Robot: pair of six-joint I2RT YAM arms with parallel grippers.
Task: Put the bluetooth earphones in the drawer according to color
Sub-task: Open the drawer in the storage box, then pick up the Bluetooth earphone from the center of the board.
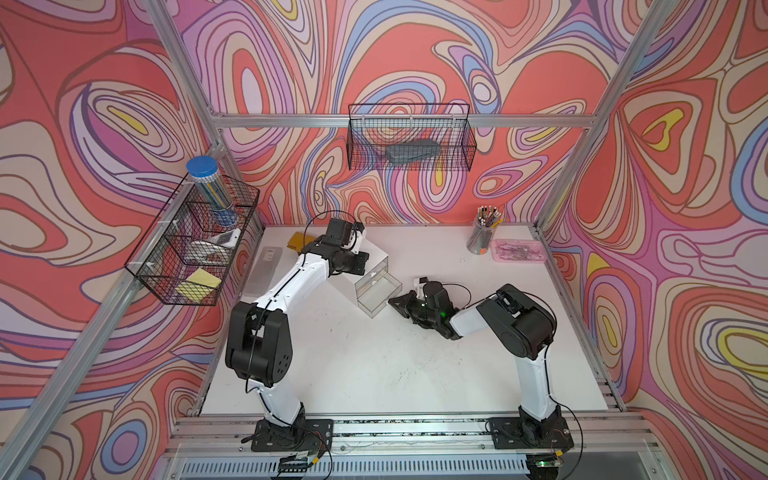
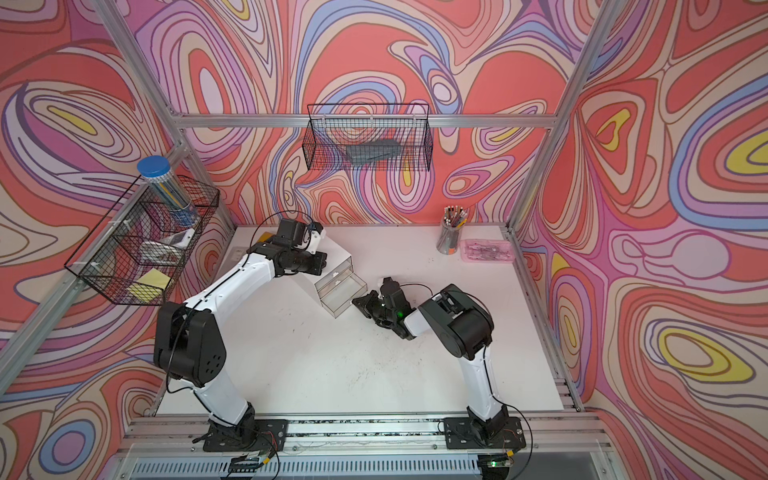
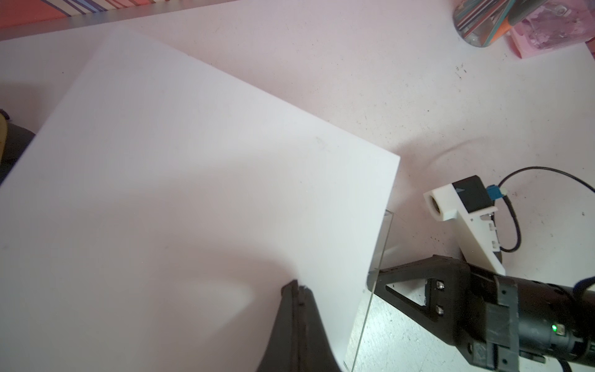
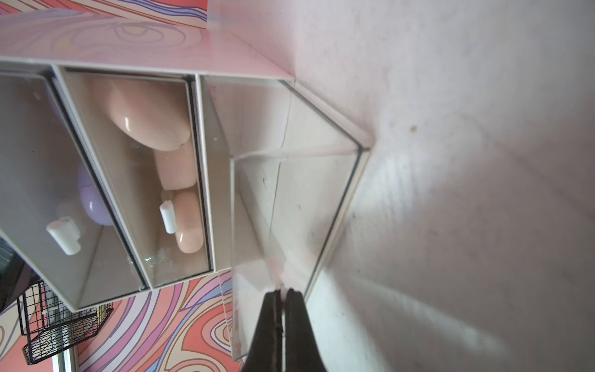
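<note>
Your right gripper has its jaws pressed together at the front wall of the pulled-out lowest clear plastic drawer. Your left gripper, likewise closed, is over the small white cube-shaped cabinet. Pale pink pebble-shaped earphone cases lie in the middle drawer, a lilac case in the upper drawer. Around them are the scuffed white tabletop and swirl-patterned walls. The label on the flat frosted box is too small to read.
</note>
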